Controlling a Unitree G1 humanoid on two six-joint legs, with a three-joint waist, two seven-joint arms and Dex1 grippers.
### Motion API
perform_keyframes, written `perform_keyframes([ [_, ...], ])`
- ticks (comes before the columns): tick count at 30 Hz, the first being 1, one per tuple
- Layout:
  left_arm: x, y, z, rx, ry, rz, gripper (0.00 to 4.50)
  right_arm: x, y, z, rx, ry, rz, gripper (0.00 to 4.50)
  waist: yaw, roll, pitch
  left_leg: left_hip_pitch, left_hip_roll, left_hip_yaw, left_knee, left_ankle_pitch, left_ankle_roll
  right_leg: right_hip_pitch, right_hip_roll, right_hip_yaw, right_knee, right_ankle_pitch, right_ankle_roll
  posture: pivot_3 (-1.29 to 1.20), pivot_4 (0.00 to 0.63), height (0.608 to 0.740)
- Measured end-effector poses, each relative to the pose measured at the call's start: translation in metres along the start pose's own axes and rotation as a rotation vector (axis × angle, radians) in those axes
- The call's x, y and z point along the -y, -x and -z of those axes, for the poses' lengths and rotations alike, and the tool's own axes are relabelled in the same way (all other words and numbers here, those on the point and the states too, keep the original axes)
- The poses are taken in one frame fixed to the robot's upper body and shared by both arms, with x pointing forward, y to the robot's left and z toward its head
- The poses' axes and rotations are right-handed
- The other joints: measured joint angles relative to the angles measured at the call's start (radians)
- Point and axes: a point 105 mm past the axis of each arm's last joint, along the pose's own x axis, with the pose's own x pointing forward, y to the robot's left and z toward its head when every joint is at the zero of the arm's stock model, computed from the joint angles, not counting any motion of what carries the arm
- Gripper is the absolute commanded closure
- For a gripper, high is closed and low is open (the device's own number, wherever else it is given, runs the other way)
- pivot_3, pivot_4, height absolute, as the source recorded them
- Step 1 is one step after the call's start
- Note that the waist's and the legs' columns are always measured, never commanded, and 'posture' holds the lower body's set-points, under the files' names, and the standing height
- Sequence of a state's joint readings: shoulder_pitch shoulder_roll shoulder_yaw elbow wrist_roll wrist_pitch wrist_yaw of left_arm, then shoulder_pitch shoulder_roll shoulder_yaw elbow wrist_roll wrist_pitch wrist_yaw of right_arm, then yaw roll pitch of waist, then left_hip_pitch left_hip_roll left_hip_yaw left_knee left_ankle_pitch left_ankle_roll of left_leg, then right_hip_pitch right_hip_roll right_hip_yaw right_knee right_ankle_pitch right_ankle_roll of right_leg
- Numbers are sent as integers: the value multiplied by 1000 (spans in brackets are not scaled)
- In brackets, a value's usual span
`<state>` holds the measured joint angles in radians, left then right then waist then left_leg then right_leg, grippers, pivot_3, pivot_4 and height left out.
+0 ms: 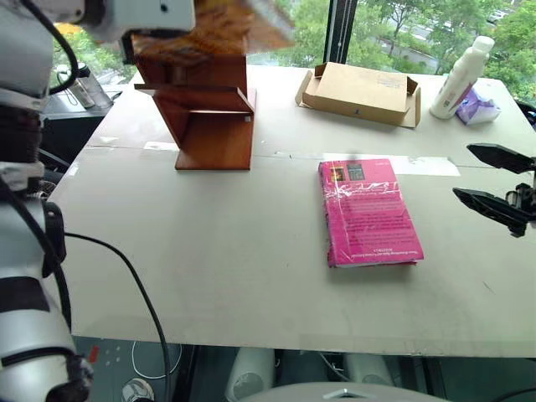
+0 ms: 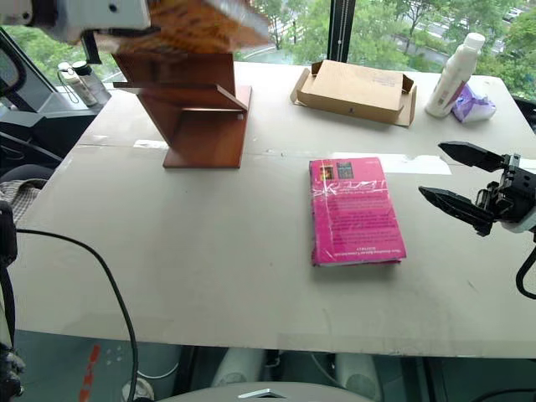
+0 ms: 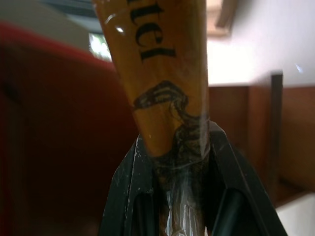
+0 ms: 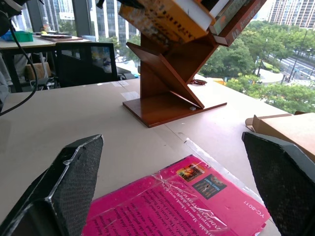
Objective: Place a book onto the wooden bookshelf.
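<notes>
The yellow-gold book (image 1: 219,29) is up at the top of the reddish-brown wooden bookshelf (image 1: 213,121), which stands at the back left of the table. My left gripper (image 3: 179,157) is shut on the book's lower end, its black fingers (image 3: 130,182) pressing both sides of the glossy jacket. From the right wrist view the book (image 4: 162,19) lies tilted over the shelf's upper slanted panels (image 4: 172,83). My right gripper (image 1: 496,182) hovers open at the table's right side, to the right of the pink book, holding nothing.
A thin pink book (image 1: 368,213) lies flat mid-table. A tan cardboard box (image 1: 360,92) sits at the back, with a white bottle (image 1: 463,77) and a purple packet (image 1: 477,107) at the back right. A black cable (image 1: 126,268) hangs over the front left.
</notes>
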<state>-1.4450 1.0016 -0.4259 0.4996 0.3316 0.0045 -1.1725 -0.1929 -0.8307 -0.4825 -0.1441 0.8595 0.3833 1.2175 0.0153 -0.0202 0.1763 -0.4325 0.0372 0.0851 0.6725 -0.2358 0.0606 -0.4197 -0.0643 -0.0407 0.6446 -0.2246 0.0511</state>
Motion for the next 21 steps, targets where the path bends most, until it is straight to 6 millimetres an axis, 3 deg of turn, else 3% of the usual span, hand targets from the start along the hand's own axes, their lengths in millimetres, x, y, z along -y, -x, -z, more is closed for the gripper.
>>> perform_keyframes([
  [2, 10, -15, 1, -30, -11, 58, 3992, -1, -4, -2, 12, 12, -11, 0, 0, 0, 0, 0, 0, 1, 1, 0, 0, 0, 0, 1, 1, 0, 0, 0, 150, 733],
  [8, 13, -39, 4, -99, -59, 118, 3992, -7, -10, -8, 36, 36, -15, 0, -4, 2, -1, 6, 0, 2, 2, 0, 0, -1, 0, 3, 12, -1, 0, 0, 150, 733],
  [12, 24, -43, 15, -131, -35, 190, 2217, -12, -13, -14, 85, 34, -2, 0, -13, 2, 0, 10, 2, 2, 2, 0, -1, -1, 2, 7, 17, -3, -5, 0, 150, 733],
  [16, 22, -34, 21, -131, 10, 190, 449, -14, -12, -23, 127, 41, 16, 0, -19, 1, 0, 2, 2, 2, 4, 0, -1, -6, 1, 8, 16, 1, -7, 0, 150, 733],
  [21, 15, -4, -1, 60, 163, 151, 449, -14, -14, -27, 156, 21, 34, 0, -19, 1, 1, -7, 1, 3, 10, 1, -3, -13, 0, 8, 16, 1, -4, 0, 150, 733],
])
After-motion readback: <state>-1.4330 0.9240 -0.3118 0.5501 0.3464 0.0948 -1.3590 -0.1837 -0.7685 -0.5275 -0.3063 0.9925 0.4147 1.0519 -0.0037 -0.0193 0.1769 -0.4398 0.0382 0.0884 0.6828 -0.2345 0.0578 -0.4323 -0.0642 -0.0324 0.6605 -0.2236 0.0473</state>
